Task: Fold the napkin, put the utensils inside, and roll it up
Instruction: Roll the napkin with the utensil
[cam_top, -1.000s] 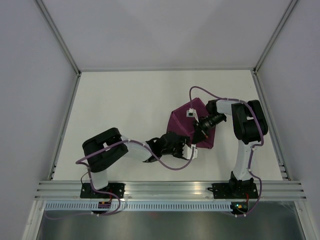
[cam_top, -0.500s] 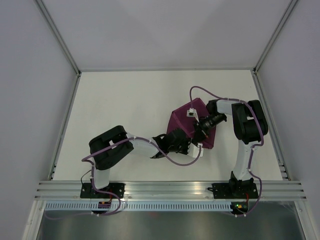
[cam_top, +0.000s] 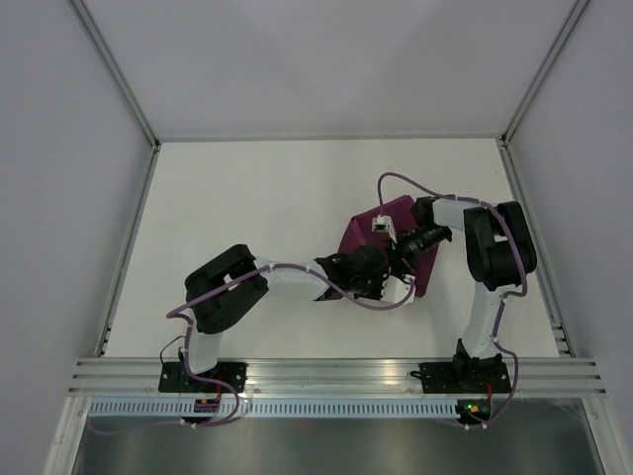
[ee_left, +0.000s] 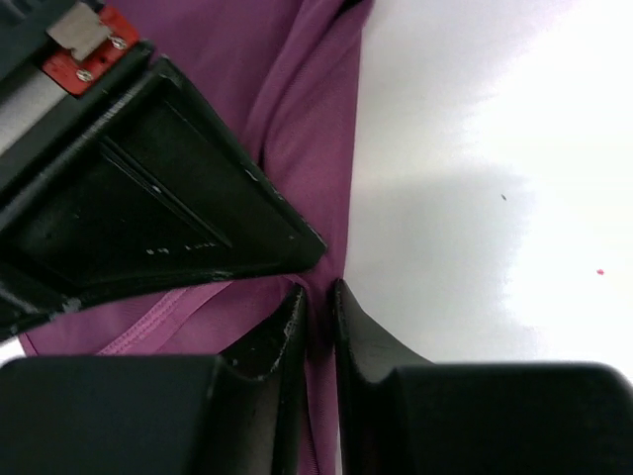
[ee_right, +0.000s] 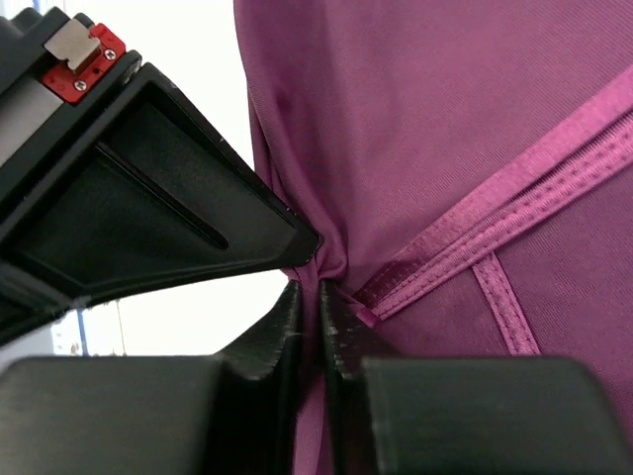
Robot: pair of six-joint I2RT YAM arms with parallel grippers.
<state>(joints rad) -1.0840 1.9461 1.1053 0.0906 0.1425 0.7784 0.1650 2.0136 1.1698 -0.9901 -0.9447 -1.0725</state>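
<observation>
The plum-purple napkin (cam_top: 427,272) lies bunched right of the table's centre, largely hidden under both grippers. My left gripper (cam_top: 386,271) is shut on a thin fold at the napkin's edge (ee_left: 297,119), with fabric pinched between its fingers (ee_left: 287,332). My right gripper (cam_top: 395,254) is shut on a pinch of the napkin (ee_right: 415,129) beside a stitched hem (ee_right: 514,193). The two grippers sit tip to tip, almost touching. No utensils are in view.
White tabletop (cam_top: 247,208) with grey walls on the left, the far side and the right. An aluminium rail (cam_top: 336,374) runs along the near edge by the arm bases. Purple cables loop over both arms.
My left gripper has moved slightly right and closed on the napkin's edge. The napkin has shifted slightly right. The right gripper has barely moved.
</observation>
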